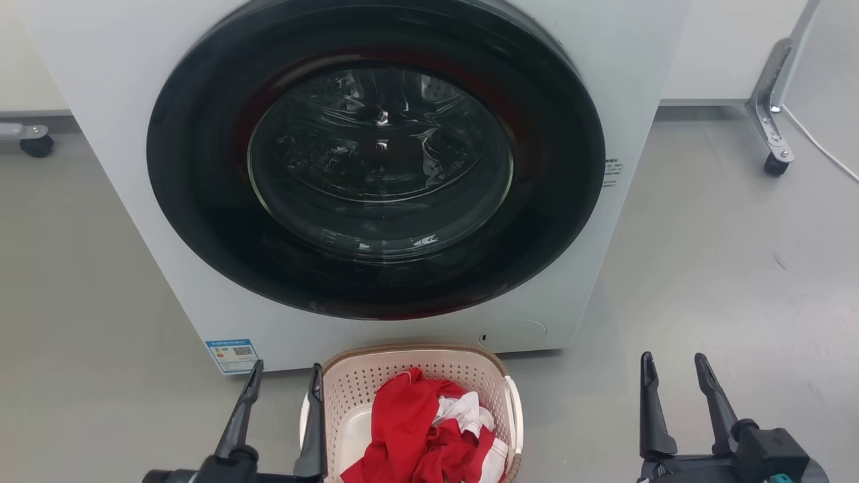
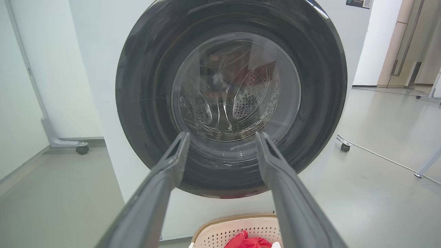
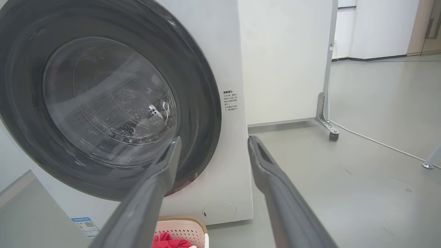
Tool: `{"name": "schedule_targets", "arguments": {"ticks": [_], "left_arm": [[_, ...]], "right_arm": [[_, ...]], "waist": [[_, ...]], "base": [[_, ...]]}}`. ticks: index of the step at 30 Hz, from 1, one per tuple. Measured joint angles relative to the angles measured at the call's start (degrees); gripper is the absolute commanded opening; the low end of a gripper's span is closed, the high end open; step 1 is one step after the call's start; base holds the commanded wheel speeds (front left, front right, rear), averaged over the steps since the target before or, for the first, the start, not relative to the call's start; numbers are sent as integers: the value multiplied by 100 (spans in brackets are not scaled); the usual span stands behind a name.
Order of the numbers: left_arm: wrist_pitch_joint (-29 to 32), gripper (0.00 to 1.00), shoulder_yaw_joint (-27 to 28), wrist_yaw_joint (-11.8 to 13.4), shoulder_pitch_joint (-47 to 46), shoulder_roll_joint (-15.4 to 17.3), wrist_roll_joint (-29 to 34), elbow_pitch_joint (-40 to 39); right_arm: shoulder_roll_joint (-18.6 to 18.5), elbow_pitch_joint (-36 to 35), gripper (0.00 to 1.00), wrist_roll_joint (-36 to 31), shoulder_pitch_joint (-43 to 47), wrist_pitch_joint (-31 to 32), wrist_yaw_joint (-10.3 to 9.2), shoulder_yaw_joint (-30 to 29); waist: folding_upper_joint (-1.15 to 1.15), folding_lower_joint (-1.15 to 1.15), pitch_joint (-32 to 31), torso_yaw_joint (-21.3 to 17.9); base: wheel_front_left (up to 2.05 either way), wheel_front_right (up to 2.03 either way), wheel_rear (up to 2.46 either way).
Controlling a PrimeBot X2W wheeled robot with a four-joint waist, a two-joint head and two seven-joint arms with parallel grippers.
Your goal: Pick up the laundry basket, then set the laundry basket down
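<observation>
The laundry basket (image 1: 490, 376), cream-white and perforated with a brown rim, sits on the floor just in front of the washer and holds red and white clothes. Its far rim also shows low in the left wrist view (image 2: 234, 220) and the right wrist view (image 3: 186, 222). My left gripper (image 1: 285, 379) is open beside the basket's left side, its right finger close to the basket's left handle. My right gripper (image 1: 673, 367) is open over bare floor, well to the right of the basket. Neither gripper holds anything.
A white front-loading washer (image 1: 134, 201) with a shut round dark door (image 1: 376, 161) stands right behind the basket. Wheeled panel feet stand at the back left (image 1: 33, 142) and back right (image 1: 775, 161). A white cable (image 1: 819, 151) runs along the floor at the right.
</observation>
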Motion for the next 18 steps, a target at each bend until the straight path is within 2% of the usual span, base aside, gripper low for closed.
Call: {"name": "schedule_targets", "arguments": {"ticks": [5, 18], "left_arm": [[-55, 100, -93, 49, 0, -10, 320, -82], [-70, 100, -42, 49, -2, -34, 313, -82]], "right_arm": [[-3, -120, 100, -341, 5, -56, -51, 42], [-3, -145, 100, -382, 5, -56, -51, 5]], "waist": [[0, -1, 22, 2], [0, -1, 83, 18]], "base": [[0, 0, 0], [0, 0, 0]]}}
